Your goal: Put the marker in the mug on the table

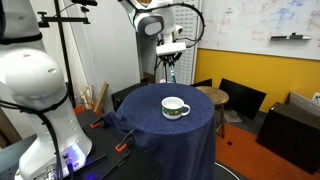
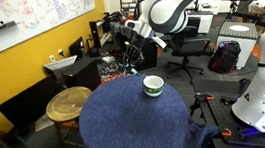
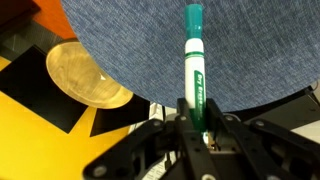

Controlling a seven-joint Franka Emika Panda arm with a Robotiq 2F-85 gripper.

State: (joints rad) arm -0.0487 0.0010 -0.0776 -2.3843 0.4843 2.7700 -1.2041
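My gripper (image 3: 197,118) is shut on the marker (image 3: 195,70), a white stick with green print and a teal-green cap that points away from the jaws. In both exterior views the gripper (image 1: 170,62) (image 2: 129,56) hangs in the air beyond the far edge of the navy-draped round table (image 1: 170,132) (image 2: 139,129). The white mug with a dark green band (image 1: 176,108) (image 2: 154,85) stands upright on the table, apart from the gripper. The mug is out of the wrist view, which shows the blue cloth (image 3: 200,40).
A smaller round bare wooden table (image 1: 212,96) (image 2: 67,103) (image 3: 85,78) stands beside the draped one, near the gripper. Black panels and cases stand along the yellow wall. A white robot body (image 1: 40,100) and a tripod stand close to the table.
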